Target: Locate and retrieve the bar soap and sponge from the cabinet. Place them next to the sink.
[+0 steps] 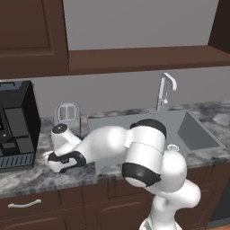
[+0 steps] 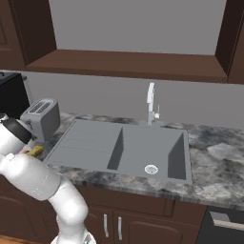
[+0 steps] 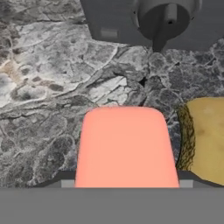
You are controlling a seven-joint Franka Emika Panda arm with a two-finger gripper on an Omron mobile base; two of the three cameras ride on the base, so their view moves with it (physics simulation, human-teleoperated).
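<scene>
gripping one bar soap (image 3: 126,146), gripper (image 3: 126,186) clenched; one sponge (image 3: 205,138) beside, on counter (image 3: 48,87).

**Two base cameras behind the arm, one hand camera close over the bench**

The left base view looks forward and down from behind the arm's left, over the sink (image 1: 179,128) and toaster (image 1: 67,114). The right base view looks from behind its right. Both share the sink (image 2: 128,147), faucet (image 2: 150,102), toaster (image 2: 42,116) and marbled bench (image 2: 214,152). The hand view sits very near the bench (image 3: 52,87), facing the bar soap (image 3: 126,146) and sponge (image 3: 205,135).
</scene>
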